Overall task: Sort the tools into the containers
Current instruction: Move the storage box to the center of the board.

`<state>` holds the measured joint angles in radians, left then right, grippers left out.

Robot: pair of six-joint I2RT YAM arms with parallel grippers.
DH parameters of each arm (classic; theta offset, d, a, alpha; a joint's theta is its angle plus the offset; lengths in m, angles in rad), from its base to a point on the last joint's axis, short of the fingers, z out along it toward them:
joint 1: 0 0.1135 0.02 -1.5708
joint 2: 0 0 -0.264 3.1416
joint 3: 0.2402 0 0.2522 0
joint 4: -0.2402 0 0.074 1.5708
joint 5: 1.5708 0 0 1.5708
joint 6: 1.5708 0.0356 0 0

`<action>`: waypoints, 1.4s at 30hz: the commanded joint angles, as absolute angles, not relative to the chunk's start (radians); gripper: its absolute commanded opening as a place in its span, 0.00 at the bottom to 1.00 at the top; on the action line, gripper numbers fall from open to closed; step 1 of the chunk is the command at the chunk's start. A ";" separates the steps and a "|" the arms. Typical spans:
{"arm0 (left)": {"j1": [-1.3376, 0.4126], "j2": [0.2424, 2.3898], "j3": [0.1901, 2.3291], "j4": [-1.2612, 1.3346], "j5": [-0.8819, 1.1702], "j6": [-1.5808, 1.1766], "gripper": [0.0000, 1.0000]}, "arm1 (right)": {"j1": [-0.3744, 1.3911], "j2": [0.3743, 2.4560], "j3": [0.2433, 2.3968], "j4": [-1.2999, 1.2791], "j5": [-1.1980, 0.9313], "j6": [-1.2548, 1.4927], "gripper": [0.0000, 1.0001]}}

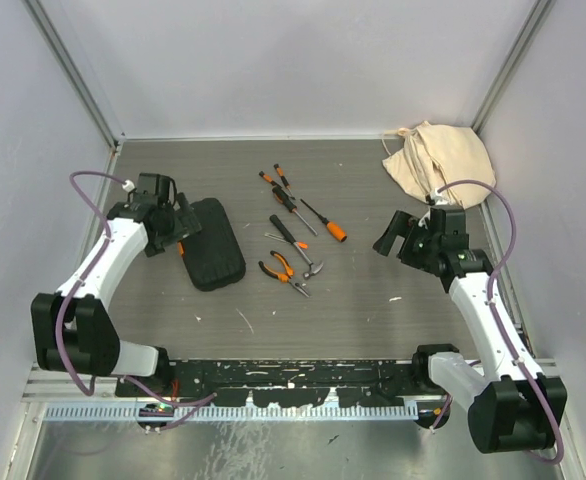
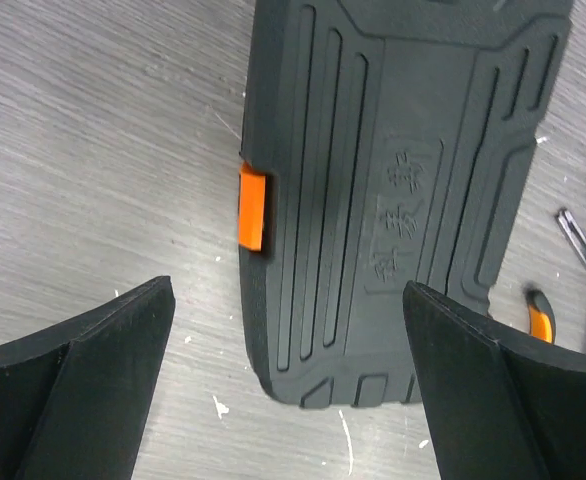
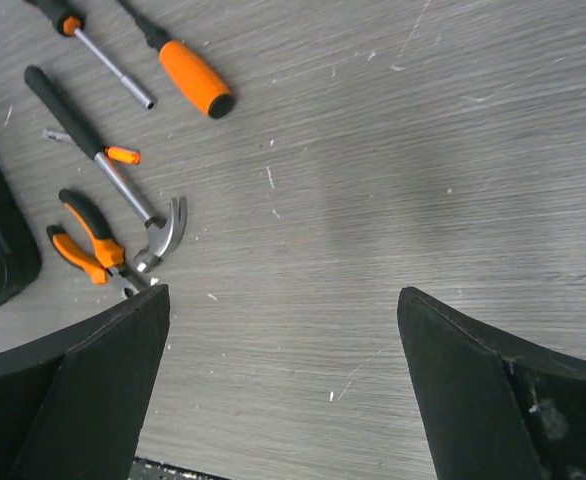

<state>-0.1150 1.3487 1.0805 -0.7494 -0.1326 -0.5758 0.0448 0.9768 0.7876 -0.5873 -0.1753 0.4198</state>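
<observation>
1. While both arms hang over the grey table [image 1: 373,310], the black tool case [image 1: 211,243] lies shut on its left half. The ribbed lid faces up, and the long sides run away from the arm bases.
2. The left gripper [image 2: 288,295] hovers close by the case's left flank, its fingers spread wide and gripping nothing. Its wrist view shows one rounded end of the case between the fingers, with the small orange latch [image 2: 253,208] on the case's edge.
3. The right gripper [image 3: 283,295] is likewise spread wide and empty, above bare table to the right of the tools and touching none of them.
4. The tools lie loose in the middle of the table, right of the case and apart from it. There is a claw hammer [image 1: 293,243], with orange-handled pliers [image 1: 278,268] just beside its head. A screwdriver with an orange grip [image 1: 325,222] lies farther right, and slimmer screwdrivers [image 1: 281,193] lie farther back.
5. A beige cloth bag [image 1: 438,155] slumps in the far right corner.
</observation>
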 commanded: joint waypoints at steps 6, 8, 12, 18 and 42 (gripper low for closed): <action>-0.052 1.417 1.004 -0.508 -0.048 -0.596 0.98 | 0.040 0.971 0.750 -0.488 -0.342 0.377 0.99; -0.051 1.417 0.970 -0.454 -0.030 -0.598 0.98 | 0.041 0.975 0.748 -0.477 -0.370 0.379 0.99; -0.050 1.436 0.951 -0.412 -0.044 -0.598 0.98 | 0.041 0.972 0.736 -0.466 -0.398 0.378 0.98; -0.048 1.453 0.922 -0.280 -0.009 -0.591 0.98 | 0.041 0.971 0.717 -0.451 -0.430 0.379 0.98; -0.144 1.602 0.943 -0.210 0.147 -0.558 0.93 | 0.043 0.981 0.666 -0.384 -0.464 0.411 0.97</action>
